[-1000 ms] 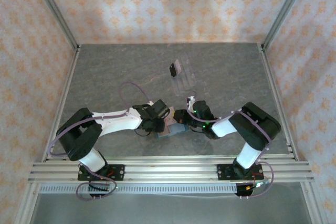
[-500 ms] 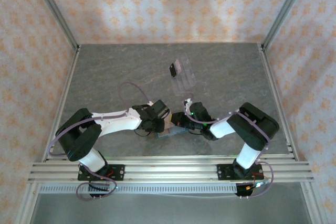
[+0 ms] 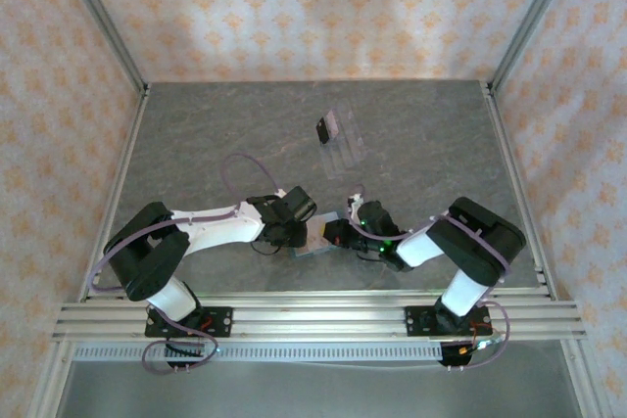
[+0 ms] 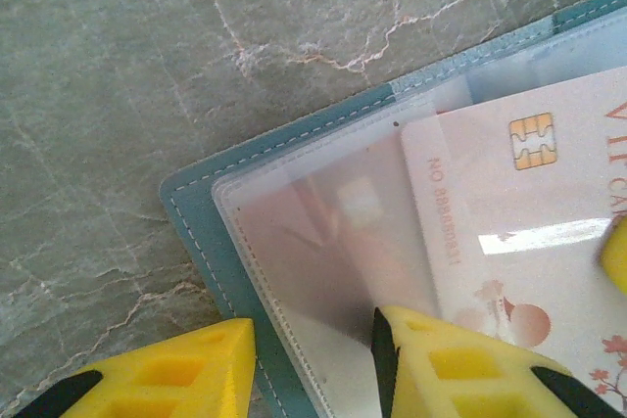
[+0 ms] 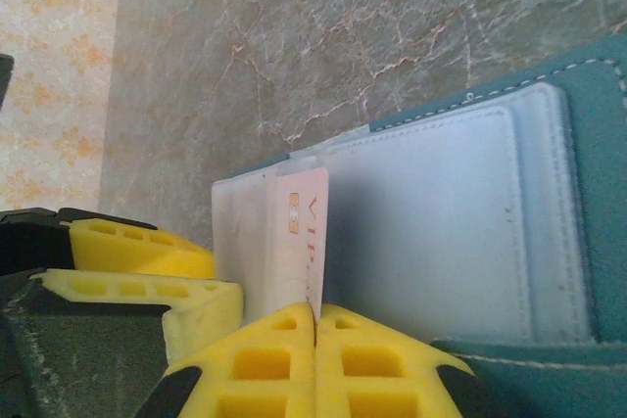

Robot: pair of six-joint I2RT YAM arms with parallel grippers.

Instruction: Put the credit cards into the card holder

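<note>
Top: open flat teal folding card holder with clear sleeves [image 3: 312,250] lies on the grey marble-look table [image 3: 196,144] near the front edge. It sits between the left gripper [image 3: 302,232] and right gripper [image 3: 334,235]. Further back is a clear ridged plastic tray [image 3: 345,147] with a small black card [image 3: 323,129] at its left end.

Left wrist: left gripper [image 4: 313,369] jaws apart, straddling the card holder's [image 4: 201,232] stitched edge. Can't tell if they press it. A pale pink plastic chip card [image 4: 509,232] lies over the inner sleeve.

Right wrist: right gripper [image 5: 315,318] jaws together, clamped on the pale pink plastic chip card [image 5: 299,232]. Its far end is at the card holder's [image 5: 607,193] left sleeve.
</note>
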